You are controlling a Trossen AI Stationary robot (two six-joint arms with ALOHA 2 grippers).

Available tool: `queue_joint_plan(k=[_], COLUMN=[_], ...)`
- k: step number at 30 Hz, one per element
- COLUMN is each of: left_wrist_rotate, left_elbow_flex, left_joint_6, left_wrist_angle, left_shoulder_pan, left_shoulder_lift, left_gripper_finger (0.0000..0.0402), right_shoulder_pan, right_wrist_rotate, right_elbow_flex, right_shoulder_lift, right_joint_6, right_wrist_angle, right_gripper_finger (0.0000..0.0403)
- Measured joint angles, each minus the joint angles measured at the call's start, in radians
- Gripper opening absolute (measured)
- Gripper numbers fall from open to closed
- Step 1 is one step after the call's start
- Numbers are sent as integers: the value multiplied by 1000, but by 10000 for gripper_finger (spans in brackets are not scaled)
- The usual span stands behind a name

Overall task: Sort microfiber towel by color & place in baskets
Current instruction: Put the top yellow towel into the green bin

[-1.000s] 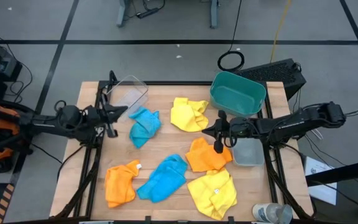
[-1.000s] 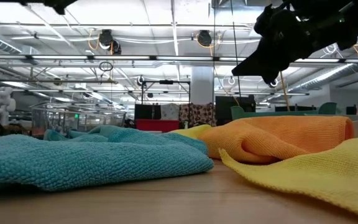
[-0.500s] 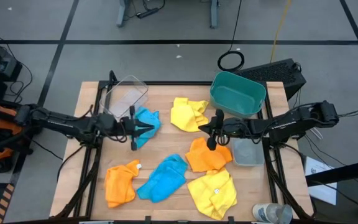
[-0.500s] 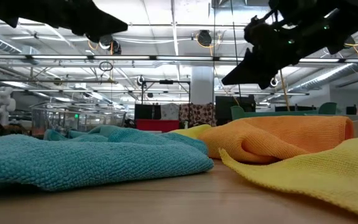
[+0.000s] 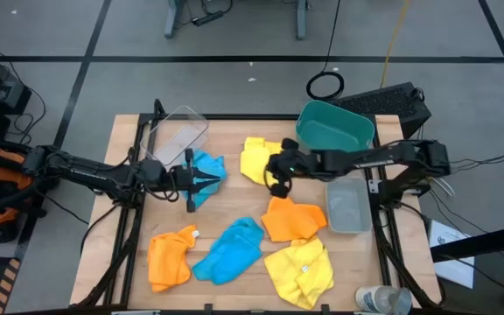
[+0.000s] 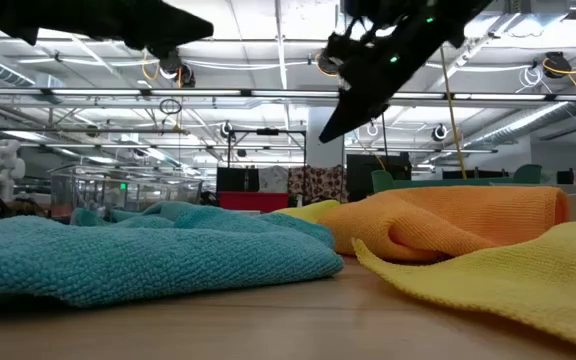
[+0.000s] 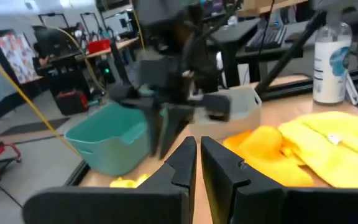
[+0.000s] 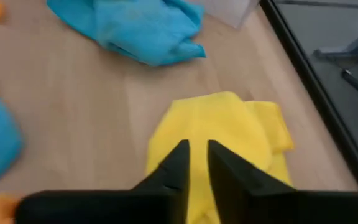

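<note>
From above, the right gripper (image 5: 276, 178) hangs over a yellow towel (image 5: 259, 160), the left gripper (image 5: 201, 181) over a blue towel (image 5: 210, 168). Wrist views alone show both jaws nearly closed, empty.

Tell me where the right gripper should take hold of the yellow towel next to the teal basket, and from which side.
Pinch a raised fold near the middle of the yellow towel, coming straight down from above. It lies crumpled on the table, so its ridges give the fingers something to close on, while flat edges would likely slip. The right gripper hangs over its edge nearest the teal basket, fingers nearly together; they probably need opening first.
</note>
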Motion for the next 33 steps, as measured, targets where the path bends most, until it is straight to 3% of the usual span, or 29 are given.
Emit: queue_joint_plan(k=[5, 10, 15, 19, 23, 26, 33], left_wrist_rotate=[1, 19, 146, 151, 151, 150, 149], left_elbow_flex=[0, 0, 0, 0, 0, 0, -1], left_joint_6=[2, 0, -1, -2, -12, -27, -27], left_wrist_angle=[-54, -124, -159, -158, -156, -157, -149], left_shoulder_pan=[8, 32, 43, 43, 44, 44, 44], left_shoulder_lift=[1, 1, 8, 27, 56, 79, 130], left_gripper_finger=[31, 31, 31, 31, 31, 31, 31], right_shoulder_pan=[-63, -126, -149, -177, -206, -210, -184], right_wrist_rotate=[-72, -78, -71, -76, -80, -128, -177], right_elbow_flex=[76, 96, 96, 96, 98, 101, 103], right_shoulder_lift=[112, 221, 281, 315, 364, 388, 406], right_joint_6=[-28, -28, -36, -52, -43, -43, -6], right_wrist_angle=[-75, -150, -109, -56, -51, -60, -71], right_gripper_finger=[145, 220, 267, 284, 279, 255, 111])
